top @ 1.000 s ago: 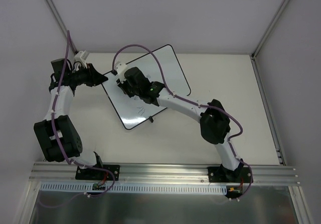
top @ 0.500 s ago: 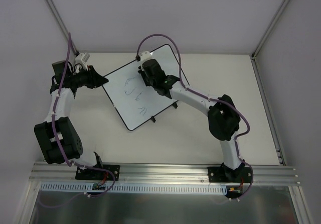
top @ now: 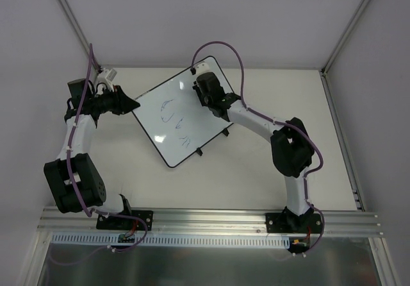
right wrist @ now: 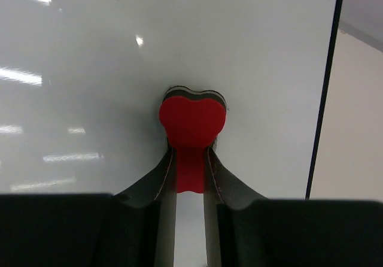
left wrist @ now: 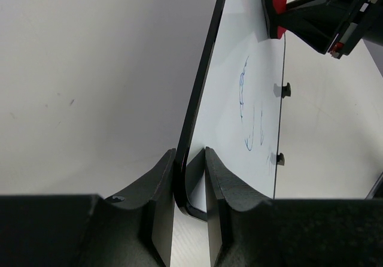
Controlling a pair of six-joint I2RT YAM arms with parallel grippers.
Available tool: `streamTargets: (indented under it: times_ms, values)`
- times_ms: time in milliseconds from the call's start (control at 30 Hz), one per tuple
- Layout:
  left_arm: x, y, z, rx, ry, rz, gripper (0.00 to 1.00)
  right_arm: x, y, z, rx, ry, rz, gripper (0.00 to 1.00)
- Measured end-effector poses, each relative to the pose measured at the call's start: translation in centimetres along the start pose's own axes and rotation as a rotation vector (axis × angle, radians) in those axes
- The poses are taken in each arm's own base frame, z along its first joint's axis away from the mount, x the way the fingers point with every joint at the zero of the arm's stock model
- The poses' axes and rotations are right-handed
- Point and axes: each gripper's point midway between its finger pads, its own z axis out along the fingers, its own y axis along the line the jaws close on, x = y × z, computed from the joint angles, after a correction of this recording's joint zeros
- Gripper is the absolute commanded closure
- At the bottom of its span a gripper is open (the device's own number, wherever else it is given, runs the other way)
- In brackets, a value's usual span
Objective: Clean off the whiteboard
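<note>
The whiteboard [top: 154,116] lies slantwise on the table [top: 288,106] toward its far left corner, with one of its corners pinched by the closed left end effector [left wrist: 190,177]. The right end effector [right wrist: 191,159] is clamped on a red eraser [right wrist: 192,120] pressed to the board near the table's far edge, apart from the blue scribbles [top: 174,116] mid-board. The pinch covers only a thin rim, so a hard sideways stroke could swivel the board or pull it free. Too light a press, or a path skirting the marks, would likely leave ink behind.
</note>
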Motion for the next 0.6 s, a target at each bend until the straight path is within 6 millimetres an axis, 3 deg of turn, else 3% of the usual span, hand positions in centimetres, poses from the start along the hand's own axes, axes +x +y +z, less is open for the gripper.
streamTargets:
  times_ms: [133,300,600]
  values:
    - [0.2,0.0,0.0,-0.001,0.002,0.002,1.00,-1.5,2.4,-0.6,-0.068,-0.026,-0.047,1.00]
    - [0.5,0.3,0.0,-0.014,0.007,0.009,1.00,-4.2,8.0,-1.8,-0.197,-0.079,-0.109,1.00]
    - [0.6,0.5,0.2,-0.041,0.013,0.024,1.00,-6.0,15.9,-3.9,-0.336,-0.122,-0.187,1.00]
